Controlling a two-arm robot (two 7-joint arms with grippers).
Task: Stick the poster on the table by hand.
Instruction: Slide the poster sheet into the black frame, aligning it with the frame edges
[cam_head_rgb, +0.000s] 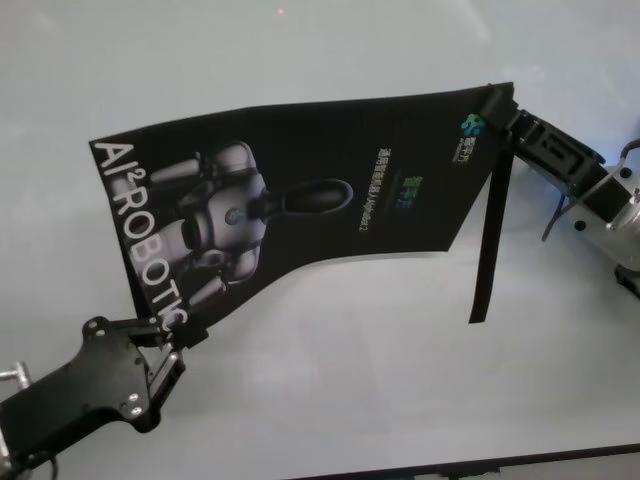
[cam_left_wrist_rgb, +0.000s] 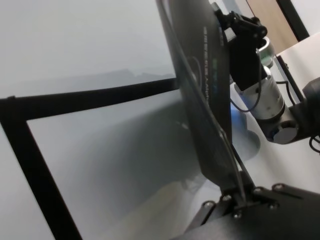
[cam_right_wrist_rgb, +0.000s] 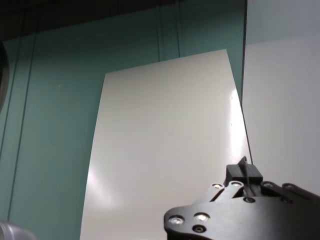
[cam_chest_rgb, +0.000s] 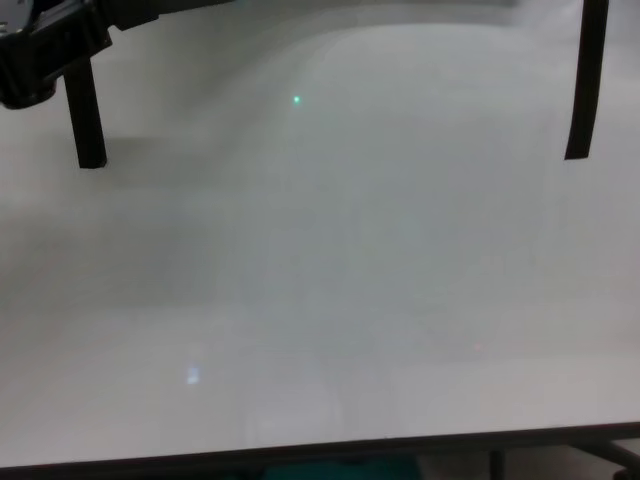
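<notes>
Left gripper (cam_head_rgb: 172, 335) nearest, pinching the poster (cam_head_rgb: 320, 190) at its "ROBOTIC" corner; right gripper (cam_head_rgb: 497, 105) clamped on the opposite corner. Stretched between both, long axis left-right, above the table (cam_head_rgb: 350, 400), not yet flat.

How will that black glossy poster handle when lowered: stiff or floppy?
Probably floppy: the large black glossy poster, pinched by the left claw and right claw, sags and curves between them. Likely light: two corner pinches carry it. Its gloss suggests it may slide on the white table.
</notes>
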